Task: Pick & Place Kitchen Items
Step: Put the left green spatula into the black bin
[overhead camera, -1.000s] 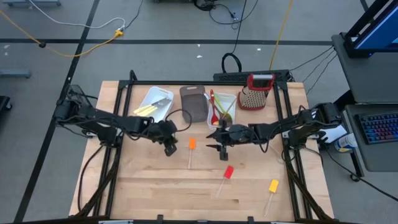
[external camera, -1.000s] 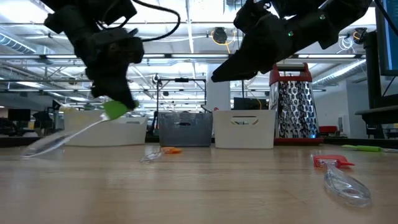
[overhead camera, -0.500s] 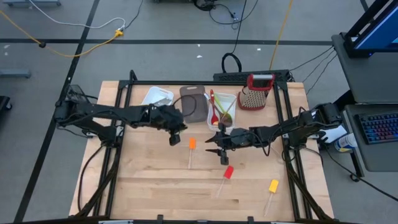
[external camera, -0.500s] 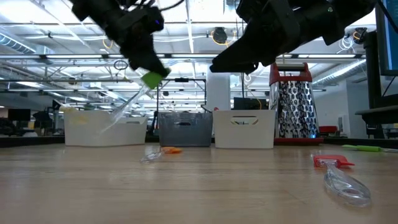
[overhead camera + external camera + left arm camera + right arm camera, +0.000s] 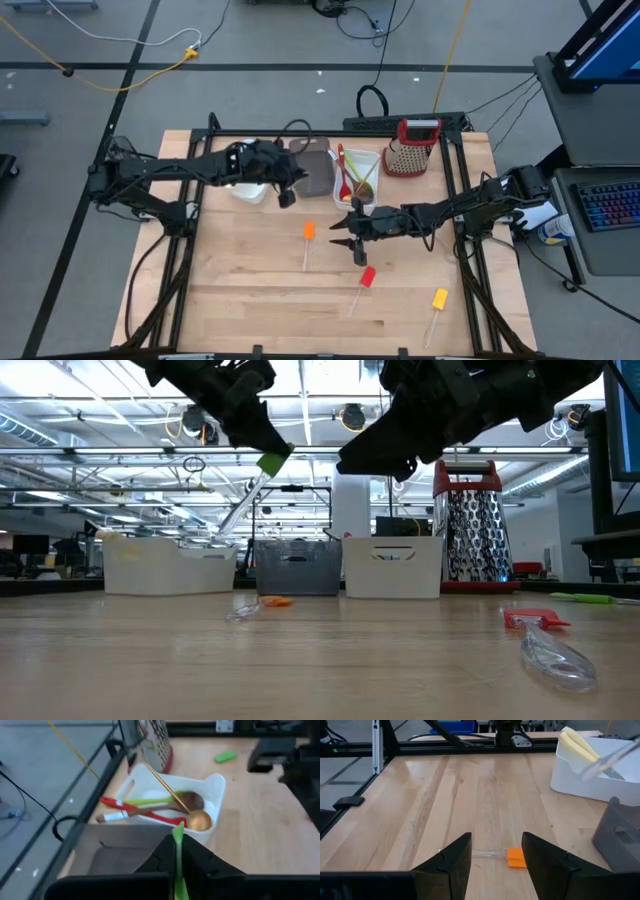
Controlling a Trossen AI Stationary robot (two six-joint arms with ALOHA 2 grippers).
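Left gripper (image 5: 284,190) is clamped on the green spatula (image 5: 270,463), held up over the tubs at the table's far edge, handle slanting down toward the white tub (image 5: 165,568), while the open right gripper (image 5: 354,238) hangs mid-table.

- No legible text, labels, brands, numbers or signs in any view.
- Markings on tubs, grater and arms: none readable.
- Background room signage: too small to read.
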